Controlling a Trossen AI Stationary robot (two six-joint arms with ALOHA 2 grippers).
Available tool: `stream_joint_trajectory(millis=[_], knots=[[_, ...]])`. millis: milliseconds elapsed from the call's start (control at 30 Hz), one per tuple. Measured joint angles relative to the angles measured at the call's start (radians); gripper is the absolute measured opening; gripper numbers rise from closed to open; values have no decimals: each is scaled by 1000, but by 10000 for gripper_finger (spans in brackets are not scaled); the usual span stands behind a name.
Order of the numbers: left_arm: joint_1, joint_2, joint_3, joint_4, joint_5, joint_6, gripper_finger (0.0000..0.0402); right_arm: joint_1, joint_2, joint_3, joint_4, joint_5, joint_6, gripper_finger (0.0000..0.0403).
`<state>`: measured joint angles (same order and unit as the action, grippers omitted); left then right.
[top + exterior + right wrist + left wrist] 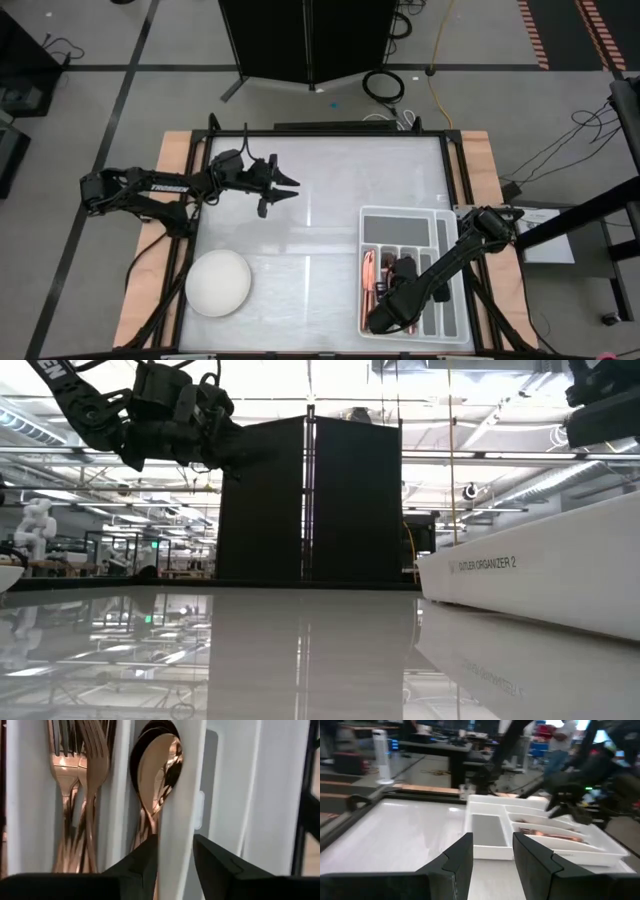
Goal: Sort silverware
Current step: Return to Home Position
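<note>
The silverware (372, 272) lies in the tray (400, 215), with forks (80, 765) and spoons (160, 765) in 2 neighbouring slots. Sorting looks done. The right tool (175, 842), fingers apart and empty astride a divider (180, 785), should lift straight out homeward. The left tool (492, 842), also apart, hovers across the bench (320, 230). The right arm hides only a little of the other slots' contents.

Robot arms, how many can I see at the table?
2. The left arm reaches over the table's left side, left gripper open in the air. The right arm reaches down into the white tray, right gripper open around a divider. No others show.
</note>
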<state>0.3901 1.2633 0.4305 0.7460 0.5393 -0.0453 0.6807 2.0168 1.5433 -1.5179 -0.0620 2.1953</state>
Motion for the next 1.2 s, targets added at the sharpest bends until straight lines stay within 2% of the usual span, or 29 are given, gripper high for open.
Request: stream_joint_trajectory(millis=[100,167,433,500,733,900,1033,1100,1200], knots=[[0,0,0,-4,-97,0,138,-3,0,33,-27,15,-57,118],[0,0,0,-4,-154,-27,138,-7,-1,73,-52,58,-152,118],[0,-3,0,47,-121,-244,138,-20,-129,152,21,451,-605,109],[0,-7,0,78,-90,-289,138,-21,-177,153,38,537,-681,106],[35,-85,0,99,160,-406,138,-22,-338,153,61,807,-923,90],[89,-229,0,-12,220,-431,138,-25,-478,74,62,817,-976,71],[123,-357,0,-212,199,-339,138,-25,-644,-120,102,814,-865,53],[129,-411,0,-322,158,-283,138,-29,-736,-250,221,804,-842,44],[131,-481,0,-477,93,-192,138,-57,-853,-446,534,754,-947,28]])
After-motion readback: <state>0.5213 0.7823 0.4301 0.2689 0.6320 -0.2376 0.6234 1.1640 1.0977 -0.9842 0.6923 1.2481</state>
